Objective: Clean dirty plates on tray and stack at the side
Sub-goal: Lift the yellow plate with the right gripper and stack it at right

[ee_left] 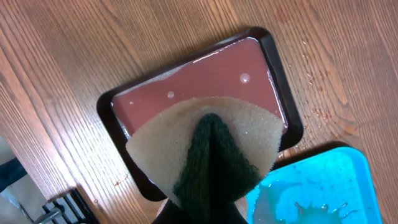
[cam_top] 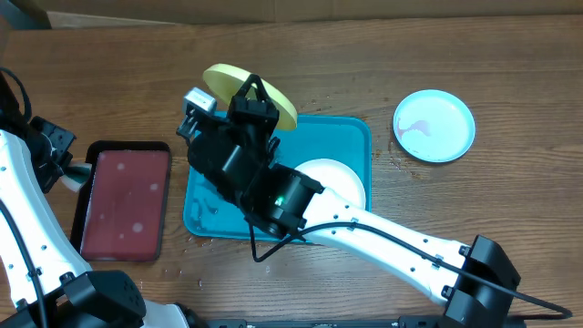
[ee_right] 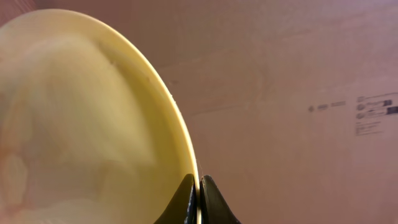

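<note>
My right gripper is shut on the rim of the yellow-green plate and holds it tilted on edge above the far edge of the blue tray; the plate also shows in the overhead view. The white plate lies in the tray, partly hidden by my right arm. The light blue plate, with a reddish smear, lies on the table right of the tray. My left gripper is shut on a tan and dark green sponge, held over the black tray.
The black tray with the dark red inside lies left of the blue tray. The blue tray's wet corner shows in the left wrist view. Water drops lie on the wood between the trays. A cardboard wall stands behind the table.
</note>
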You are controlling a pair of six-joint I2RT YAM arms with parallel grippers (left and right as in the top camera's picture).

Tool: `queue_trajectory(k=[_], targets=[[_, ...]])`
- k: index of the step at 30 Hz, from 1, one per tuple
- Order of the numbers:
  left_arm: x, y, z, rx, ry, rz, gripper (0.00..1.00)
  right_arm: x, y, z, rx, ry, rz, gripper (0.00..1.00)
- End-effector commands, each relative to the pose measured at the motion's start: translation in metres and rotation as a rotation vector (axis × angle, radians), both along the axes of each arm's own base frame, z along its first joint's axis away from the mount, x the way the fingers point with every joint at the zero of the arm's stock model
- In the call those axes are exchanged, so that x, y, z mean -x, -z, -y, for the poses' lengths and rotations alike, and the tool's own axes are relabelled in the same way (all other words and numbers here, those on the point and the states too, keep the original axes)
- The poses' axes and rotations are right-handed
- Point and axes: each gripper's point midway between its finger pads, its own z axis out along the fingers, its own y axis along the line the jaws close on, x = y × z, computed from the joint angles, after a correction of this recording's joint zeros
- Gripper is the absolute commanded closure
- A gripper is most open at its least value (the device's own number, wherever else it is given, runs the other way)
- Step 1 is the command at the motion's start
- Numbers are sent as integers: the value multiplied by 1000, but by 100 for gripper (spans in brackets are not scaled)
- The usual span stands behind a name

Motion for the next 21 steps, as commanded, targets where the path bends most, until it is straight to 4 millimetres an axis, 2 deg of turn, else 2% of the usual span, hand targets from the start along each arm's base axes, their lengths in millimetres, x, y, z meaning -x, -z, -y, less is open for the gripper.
queue_trajectory(k=[1, 5, 8, 11, 14, 16, 19, 21], targets=[[0, 5, 0, 11, 2, -10, 96, -1, -13, 10, -32, 46, 28, 96], [0, 5, 0, 10, 7, -10, 96, -14, -12, 25, -207, 110, 43, 96], [0, 5, 0, 10, 8, -10, 96, -28, 1, 49, -381, 197, 37, 96], [-1, 5, 0, 11, 8, -10, 96, -40, 35, 66, -553, 245, -67, 96], [-2, 5, 2, 19, 11, -5, 96, -47, 82, 68, -724, 232, -315, 96], [-3, 5, 2, 23, 13, 1, 96, -54, 104, 77, -878, 261, -467, 96], [-4, 5, 2, 18, 28, 2, 96, -67, 120, 100, -1062, 333, -600, 96], [-4, 5, 2, 18, 39, 0, 96, -76, 130, 123, -1171, 372, -709, 96]])
